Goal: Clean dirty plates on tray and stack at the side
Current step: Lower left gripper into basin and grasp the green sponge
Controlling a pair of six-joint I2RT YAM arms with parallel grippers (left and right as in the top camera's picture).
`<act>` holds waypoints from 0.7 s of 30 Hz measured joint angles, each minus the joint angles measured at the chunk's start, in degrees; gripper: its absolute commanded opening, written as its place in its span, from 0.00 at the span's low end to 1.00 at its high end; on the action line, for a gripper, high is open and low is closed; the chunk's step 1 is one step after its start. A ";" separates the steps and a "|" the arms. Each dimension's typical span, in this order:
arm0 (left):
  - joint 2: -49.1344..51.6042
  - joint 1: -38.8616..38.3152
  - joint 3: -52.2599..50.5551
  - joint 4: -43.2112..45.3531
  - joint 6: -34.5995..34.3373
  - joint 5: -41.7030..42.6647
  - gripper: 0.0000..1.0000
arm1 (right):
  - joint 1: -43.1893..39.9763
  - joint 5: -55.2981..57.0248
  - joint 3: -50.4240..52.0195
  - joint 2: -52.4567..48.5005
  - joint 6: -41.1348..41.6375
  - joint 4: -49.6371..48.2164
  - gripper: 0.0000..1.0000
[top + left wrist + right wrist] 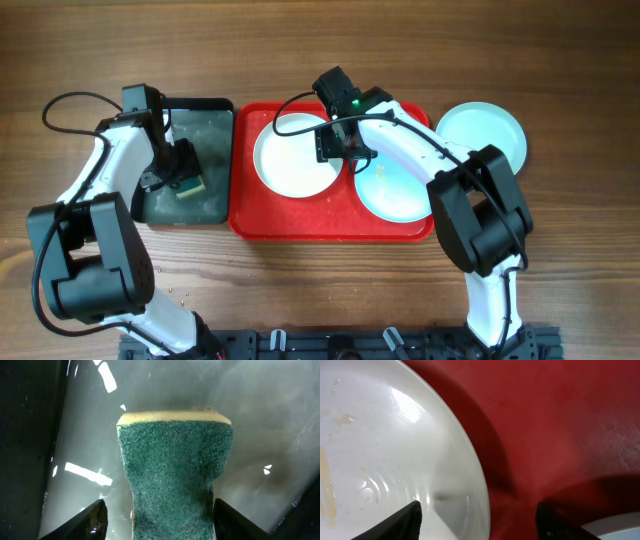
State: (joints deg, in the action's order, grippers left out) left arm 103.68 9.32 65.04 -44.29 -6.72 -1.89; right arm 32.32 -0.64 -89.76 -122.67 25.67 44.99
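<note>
Looking down on a wooden table, nothing of the room showing. Three plates: a white plate and a turquoise plate on the one red tray, a second turquoise plate on the table just right of it. One black tray sits left, holding water and one sponge, between the left pincer's open fingers. The right pincer hangs wide, empty, over the white plate's right rim.

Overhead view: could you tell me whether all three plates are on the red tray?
No, one turquoise plate sits off the tray, on the table beside it.
</note>
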 measured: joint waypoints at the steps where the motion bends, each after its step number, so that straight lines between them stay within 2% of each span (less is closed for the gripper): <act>1: 0.00 0.00 0.00 0.02 0.09 0.00 0.60 | 0.00 0.00 0.00 0.00 0.00 0.00 0.73; 6: 0.00 0.00 0.00 0.44 1.07 0.00 0.57 | 0.00 0.00 0.00 0.00 0.00 0.00 0.73; 9: 0.00 0.00 0.00 1.38 1.81 0.00 0.45 | 0.00 0.00 0.00 0.00 0.00 -0.02 0.73; 13: 0.00 0.00 0.00 2.16 2.67 0.02 0.49 | 0.00 0.00 0.00 0.00 0.00 0.00 0.73; 14: 0.00 0.00 0.00 2.16 2.80 0.04 0.55 | 0.00 0.00 0.00 0.00 0.00 0.00 0.73; 21: 0.00 0.00 0.00 2.84 3.21 1.33 0.53 | 0.00 0.00 0.00 0.00 0.00 0.00 0.73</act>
State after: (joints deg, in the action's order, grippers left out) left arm 103.68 9.32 65.04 -41.45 -3.51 -0.56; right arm 32.32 -0.64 -89.76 -122.67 25.67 44.99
